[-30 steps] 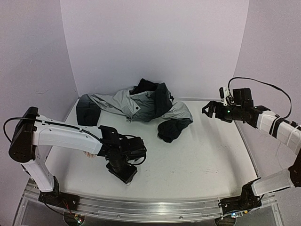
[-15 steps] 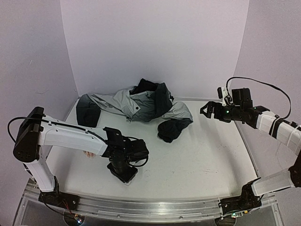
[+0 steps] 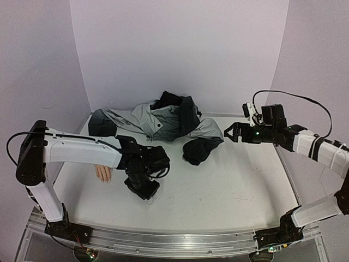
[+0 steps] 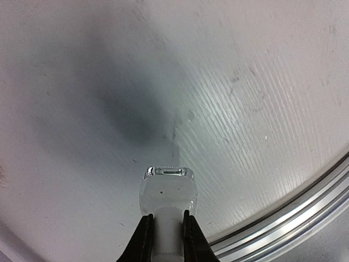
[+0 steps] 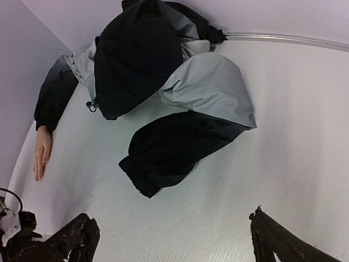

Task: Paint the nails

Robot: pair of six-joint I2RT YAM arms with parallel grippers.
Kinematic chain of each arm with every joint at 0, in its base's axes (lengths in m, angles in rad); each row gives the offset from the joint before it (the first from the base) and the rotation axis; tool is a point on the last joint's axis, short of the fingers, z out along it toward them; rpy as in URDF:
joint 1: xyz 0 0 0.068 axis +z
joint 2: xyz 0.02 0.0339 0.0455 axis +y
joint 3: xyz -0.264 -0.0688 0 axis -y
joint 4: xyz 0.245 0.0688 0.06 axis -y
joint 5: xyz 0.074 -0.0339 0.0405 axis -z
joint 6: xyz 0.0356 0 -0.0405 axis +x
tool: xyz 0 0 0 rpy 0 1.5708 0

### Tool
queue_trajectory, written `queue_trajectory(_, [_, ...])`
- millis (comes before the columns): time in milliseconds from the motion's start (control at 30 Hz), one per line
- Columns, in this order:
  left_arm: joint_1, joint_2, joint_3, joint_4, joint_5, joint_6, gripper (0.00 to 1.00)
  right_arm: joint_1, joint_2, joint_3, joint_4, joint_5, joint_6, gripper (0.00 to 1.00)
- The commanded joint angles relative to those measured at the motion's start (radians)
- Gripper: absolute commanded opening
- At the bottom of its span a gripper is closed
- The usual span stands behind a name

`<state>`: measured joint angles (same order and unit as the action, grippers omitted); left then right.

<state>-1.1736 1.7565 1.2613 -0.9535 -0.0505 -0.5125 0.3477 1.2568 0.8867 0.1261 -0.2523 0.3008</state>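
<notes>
Jacket (image 3: 158,123) at rear of table (image 3: 234,185); mannequin hand (image 3: 103,173) front-L, bottle (image 4: 167,188) R of it.

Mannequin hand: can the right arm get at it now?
Doubtful. The mannequin hand lies far left, partly under the left arm; the open right gripper is far off, jacket sleeve between.

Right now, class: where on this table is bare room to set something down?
Free: the white table centre-right, between the grey-black jacket and the near metal rail. Crowded: near-left, around the pale mannequin hand and left claw.
</notes>
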Motion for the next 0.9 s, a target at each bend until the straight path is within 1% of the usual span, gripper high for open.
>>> queue_trajectory(0, [0.135, -0.11, 0.101, -0.013, 0.026, 0.051, 0.0, 0.053, 0.039, 0.01, 0.087, -0.044, -0.054, 0.98])
queue_trajectory(100, [0.222, -0.131, 0.181, -0.014, 0.064, 0.077, 0.0, 0.115, 0.083, 0.024, 0.157, -0.096, -0.076, 0.98])
queue_trajectory(233, [0.33, -0.122, 0.305, -0.013, 0.191, 0.105, 0.0, 0.233, 0.168, 0.058, 0.267, -0.173, -0.13, 0.98])
queue_trajectory(300, [0.382, -0.111, 0.348, -0.013, 0.266, 0.102, 0.0, 0.288, 0.214, 0.066, 0.351, -0.225, -0.149, 0.98])
queue_trajectory(400, [0.439, -0.108, 0.388, -0.013, 0.36, 0.087, 0.0, 0.34, 0.288, 0.05, 0.522, -0.314, -0.142, 0.93])
queue_trajectory(467, [0.458, -0.108, 0.401, -0.014, 0.408, 0.082, 0.0, 0.367, 0.342, 0.059, 0.606, -0.351, -0.135, 0.91])
queue_trajectory(567, [0.478, -0.108, 0.401, -0.015, 0.475, 0.069, 0.0, 0.423, 0.433, 0.128, 0.631, -0.373, -0.172, 0.85])
queue_trajectory(700, [0.486, -0.116, 0.385, -0.017, 0.519, 0.045, 0.0, 0.49, 0.503, 0.198, 0.661, -0.331, -0.21, 0.82])
queue_trajectory(800, [0.486, -0.123, 0.374, -0.017, 0.537, 0.036, 0.0, 0.517, 0.535, 0.204, 0.729, -0.293, -0.204, 0.81])
queue_trajectory(867, [0.486, -0.131, 0.365, -0.016, 0.541, 0.034, 0.0, 0.522, 0.549, 0.203, 0.77, -0.279, -0.194, 0.77])
